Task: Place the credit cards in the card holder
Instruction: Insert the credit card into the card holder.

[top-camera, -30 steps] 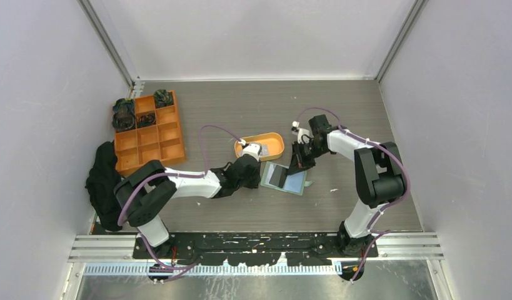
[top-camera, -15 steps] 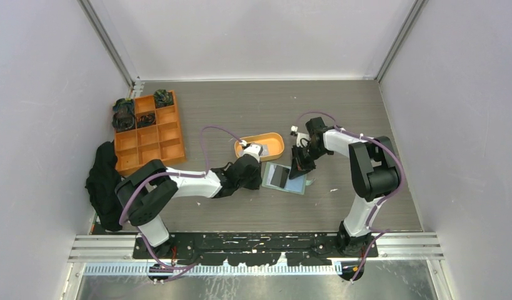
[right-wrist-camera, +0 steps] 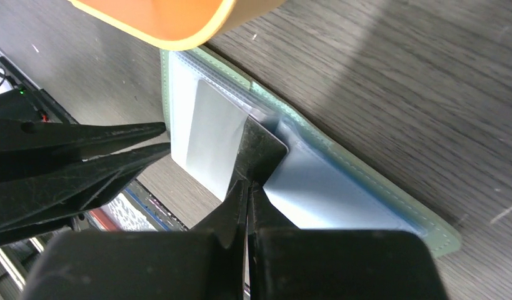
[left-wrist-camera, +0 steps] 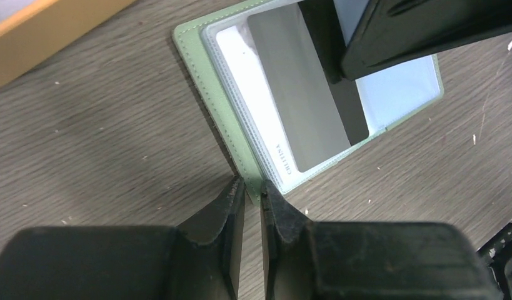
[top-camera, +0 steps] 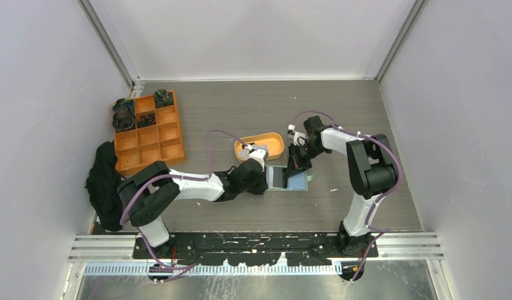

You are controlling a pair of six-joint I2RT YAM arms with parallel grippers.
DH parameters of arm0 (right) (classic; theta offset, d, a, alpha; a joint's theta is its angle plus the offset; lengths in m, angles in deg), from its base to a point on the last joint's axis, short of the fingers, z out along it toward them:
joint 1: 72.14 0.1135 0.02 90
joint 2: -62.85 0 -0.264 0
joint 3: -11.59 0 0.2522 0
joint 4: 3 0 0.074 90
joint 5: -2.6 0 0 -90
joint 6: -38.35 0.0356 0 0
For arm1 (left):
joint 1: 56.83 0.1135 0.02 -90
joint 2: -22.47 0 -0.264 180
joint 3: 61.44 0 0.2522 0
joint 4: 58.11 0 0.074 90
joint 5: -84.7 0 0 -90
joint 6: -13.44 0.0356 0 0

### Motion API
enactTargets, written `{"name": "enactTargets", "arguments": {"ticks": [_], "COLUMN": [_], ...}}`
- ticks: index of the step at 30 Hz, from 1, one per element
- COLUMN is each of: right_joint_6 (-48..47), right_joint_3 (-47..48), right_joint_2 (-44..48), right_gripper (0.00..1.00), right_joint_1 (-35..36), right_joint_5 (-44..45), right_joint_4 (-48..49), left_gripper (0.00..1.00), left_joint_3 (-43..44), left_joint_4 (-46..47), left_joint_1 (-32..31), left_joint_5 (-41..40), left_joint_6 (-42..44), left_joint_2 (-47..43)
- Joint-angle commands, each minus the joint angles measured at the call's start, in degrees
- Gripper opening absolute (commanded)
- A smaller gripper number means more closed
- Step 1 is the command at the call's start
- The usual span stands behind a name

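At mid-frame, on the table (top-camera: 240, 106): card holder (top-camera: 298, 182) lies open.
My left gripper (left-wrist-camera: 250, 187): pinching its green edge.
My right gripper (right-wrist-camera: 247, 187): clamped on black card (right-wrist-camera: 262, 147).

Card holder (left-wrist-camera: 203, 81): sage green, pale stitching along the edge, clear pale-blue sleeves inside; grey card (left-wrist-camera: 297, 94) with a broad black band; white card (left-wrist-camera: 247, 81) under it, small dark lettering; oval tray (top-camera: 275, 145) and grid organiser (top-camera: 147, 134) orange; bench (top-camera: 240, 106) grey-brown wood grain; left tool (left-wrist-camera: 252, 187) and right tool (right-wrist-camera: 245, 190) black; cloth (top-camera: 103, 181) black.
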Motion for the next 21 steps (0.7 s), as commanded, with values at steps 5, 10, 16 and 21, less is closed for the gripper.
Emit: {"name": "enactTargets", "arguments": {"ticks": [5, 10, 16, 21], "right_joint_6": [0.08, -4.27, -5.40, -5.09], "right_joint_3": [2.33, 2.62, 2.29, 3.82], "right_joint_2": [-0.29, 5.85, 5.49, 1.80], "right_gripper": [0.04, 0.05, 0.05, 0.05], "right_joint_1": [0.45, 0.48, 0.82, 2.63], "right_joint_5": [-5.89, 4.12, 10.60, 12.30], "right_joint_4": [0.32, -1.42, -1.87, -2.67], "left_gripper": [0.17, 0.16, 0.16, 0.16], "left_joint_3": [-0.14, -2.23, -3.38, -0.52], "left_joint_4": [2.29, 2.58, 2.03, -0.59], "left_joint_1": [-1.08, -1.17, -0.62, 1.25], "left_joint_5": [0.54, -1.52, -3.14, -1.74], "left_joint_6": [-1.58, -1.64, 0.42, 1.43], "left_joint_2": [1.18, -2.23, -5.95, -3.24]}}
